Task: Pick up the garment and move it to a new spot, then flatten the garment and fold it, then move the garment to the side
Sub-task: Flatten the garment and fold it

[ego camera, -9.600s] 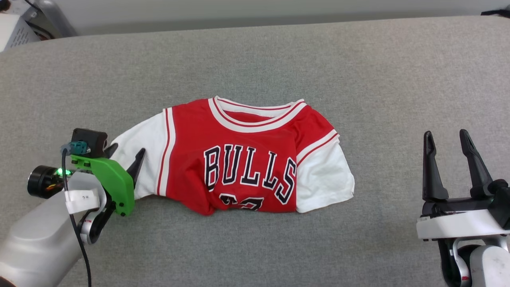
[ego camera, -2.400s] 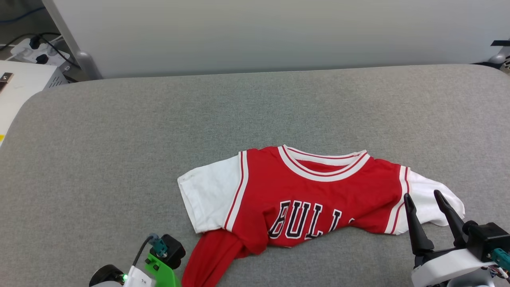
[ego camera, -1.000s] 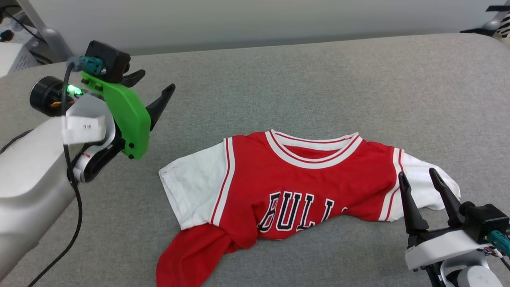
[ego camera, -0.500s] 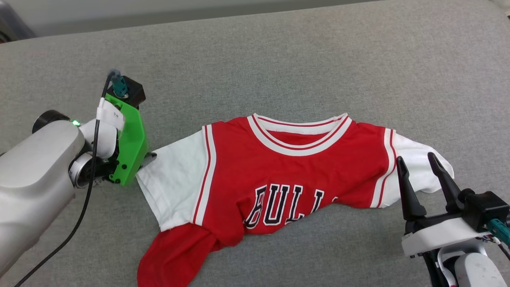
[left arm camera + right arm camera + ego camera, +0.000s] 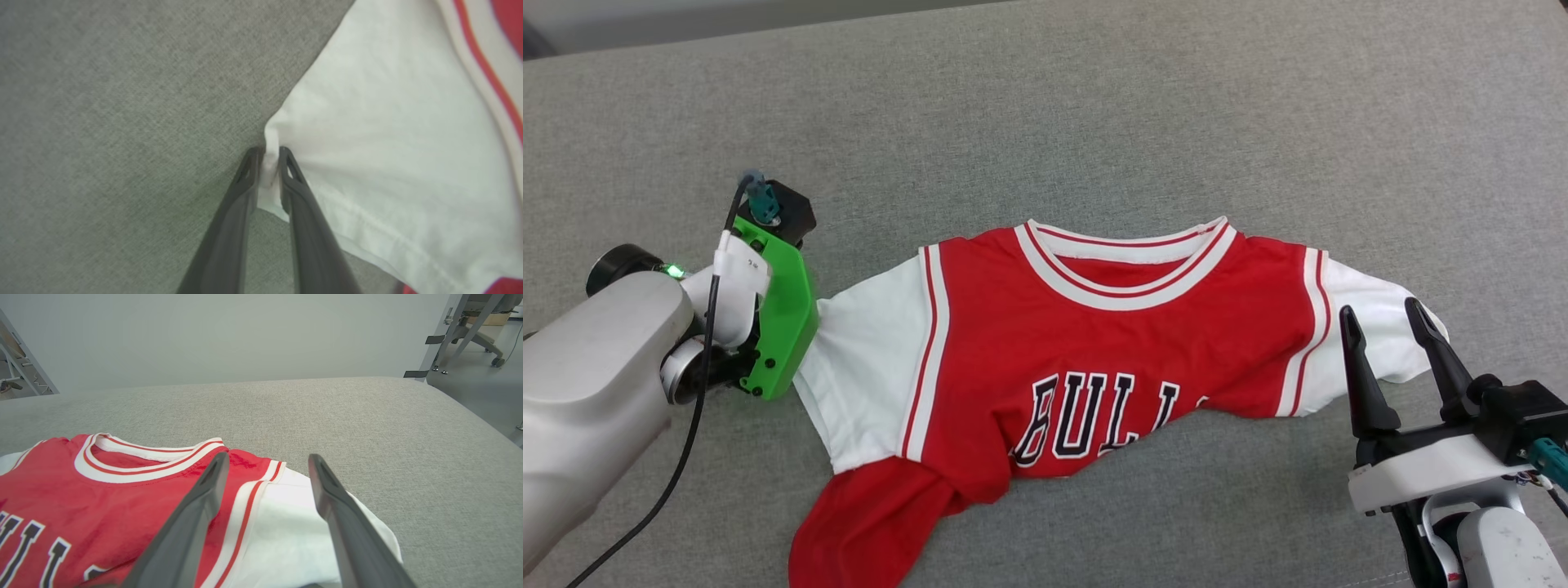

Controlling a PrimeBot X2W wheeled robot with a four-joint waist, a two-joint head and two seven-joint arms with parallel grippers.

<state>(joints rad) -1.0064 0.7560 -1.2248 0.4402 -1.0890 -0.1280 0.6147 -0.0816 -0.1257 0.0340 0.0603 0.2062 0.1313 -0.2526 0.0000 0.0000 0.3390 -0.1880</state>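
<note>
The garment, a red jersey T-shirt with white sleeves and black "BULLS" lettering, lies front-up on the grey padded surface, its lower part bunched and trailing toward the bottom left. My left gripper is shut on the corner of the garment's white left sleeve, a pinch of cloth standing between the fingertips. In the head view that gripper's fingers are hidden under its green mount. My right gripper stands open over the white right sleeve, fingers apart with nothing between them.
The grey padded surface spreads wide around the garment. Its right edge drops to the floor, where chair legs stand. A pale wall runs behind the far edge.
My left gripper came down from the raised far-left position to the left sleeve's corner and closed on it. The head camera tilted down. The right gripper stayed open and is now over the right sleeve.
</note>
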